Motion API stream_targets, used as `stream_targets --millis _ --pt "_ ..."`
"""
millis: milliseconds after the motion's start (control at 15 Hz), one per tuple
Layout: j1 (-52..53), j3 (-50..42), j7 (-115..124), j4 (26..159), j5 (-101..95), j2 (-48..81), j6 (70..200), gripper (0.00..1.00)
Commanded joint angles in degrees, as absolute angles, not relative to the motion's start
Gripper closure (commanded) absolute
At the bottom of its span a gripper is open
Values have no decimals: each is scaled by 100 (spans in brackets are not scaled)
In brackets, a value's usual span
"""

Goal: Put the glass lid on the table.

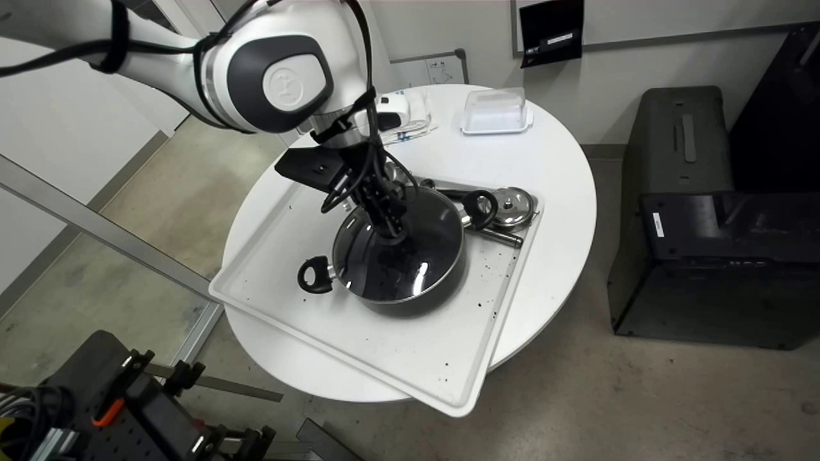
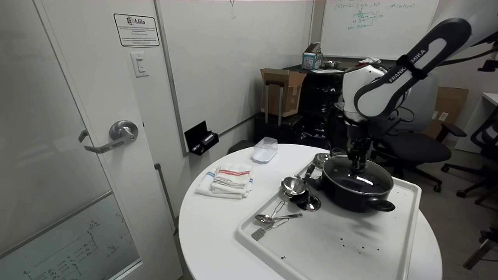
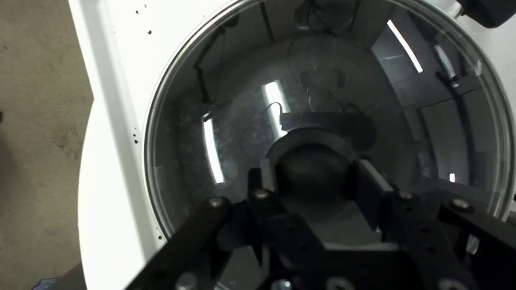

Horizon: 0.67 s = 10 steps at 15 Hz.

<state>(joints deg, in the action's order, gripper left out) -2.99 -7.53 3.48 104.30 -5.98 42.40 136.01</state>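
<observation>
Sitting between jaws: glass lid's (image 3: 322,92) knob (image 3: 314,171)

Arm (image 2: 389,91) bent; jaws dn, part-closed

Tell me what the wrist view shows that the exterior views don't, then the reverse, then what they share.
Only the wrist view shows the dark knob from above, with the fingers of the claw on either side; whether they press on it, I can't tell.

Only the exterior views show the pot's outer wall, shiny metal kitchenware, white cloths and a clear plastic container.

All share the glass lid, the white tray with its dark specks, part of the round table, the floor and the claw.
</observation>
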Motion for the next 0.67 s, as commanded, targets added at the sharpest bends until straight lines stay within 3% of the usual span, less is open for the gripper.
stream_targets --millis 0,600 --pt "-349 -731 349 10362 -580 4259 13628 76" --pt "-372 -808 329 10790 -638 3714 13643 76"
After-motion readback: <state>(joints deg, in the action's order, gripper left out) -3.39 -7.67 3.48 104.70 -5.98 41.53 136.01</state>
